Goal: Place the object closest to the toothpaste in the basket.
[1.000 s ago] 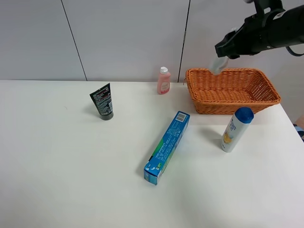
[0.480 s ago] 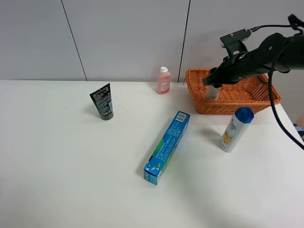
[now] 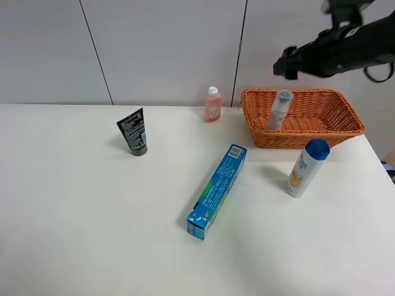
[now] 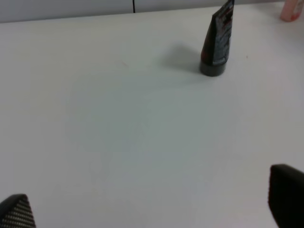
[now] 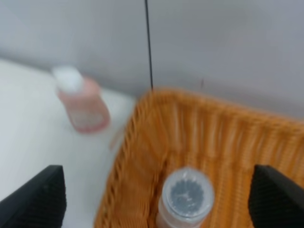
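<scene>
Exterior high view: small clear bottle [image 3: 278, 111] sits inside the wicker basket [image 3: 296, 139]
Bottle leans, grey cap up, at the basket end nearest the pink bottle [image 3: 213, 105]; right arm [image 3: 345, 46] hangs above it, not touching. Right wrist view: right jaws spread wide, nothing held, bottle cap seen below between them. Left wrist view: left jaws wide apart over bare bench [image 4: 118, 133], gripping nothing. Toothpaste box [image 3: 217, 191] lies flat mid-bench, set at an angle. Blue-capped white bottle [image 3: 307, 168] stands tilted just in front of the basket. Pink bottle stands upright by the wall beside the basket; black tube [image 3: 133, 131] stands cap-down, well apart from the rest
</scene>
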`<state>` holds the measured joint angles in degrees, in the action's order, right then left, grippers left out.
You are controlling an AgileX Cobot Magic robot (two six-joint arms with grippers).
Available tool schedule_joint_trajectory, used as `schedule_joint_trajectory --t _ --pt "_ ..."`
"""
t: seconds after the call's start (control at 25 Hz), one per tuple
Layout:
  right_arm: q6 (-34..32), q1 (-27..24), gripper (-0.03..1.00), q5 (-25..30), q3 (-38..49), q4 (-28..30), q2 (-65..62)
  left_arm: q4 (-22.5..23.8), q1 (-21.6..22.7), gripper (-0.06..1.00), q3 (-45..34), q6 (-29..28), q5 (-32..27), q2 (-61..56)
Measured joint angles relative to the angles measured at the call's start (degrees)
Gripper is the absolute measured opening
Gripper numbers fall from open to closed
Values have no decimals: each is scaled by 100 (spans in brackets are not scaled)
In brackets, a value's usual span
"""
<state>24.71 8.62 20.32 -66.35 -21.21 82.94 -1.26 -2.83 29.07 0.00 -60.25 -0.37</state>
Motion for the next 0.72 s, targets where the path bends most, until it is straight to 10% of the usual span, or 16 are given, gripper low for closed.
schedule_joint_trajectory --t 0.36,0.72 --pt "-750 0 77 1304 195 1003 -3112 0 0 99 0 0 0 0" --pt "-2436 0 76 3400 2350 1958 -6090 0 0 99 0 0 0 0"
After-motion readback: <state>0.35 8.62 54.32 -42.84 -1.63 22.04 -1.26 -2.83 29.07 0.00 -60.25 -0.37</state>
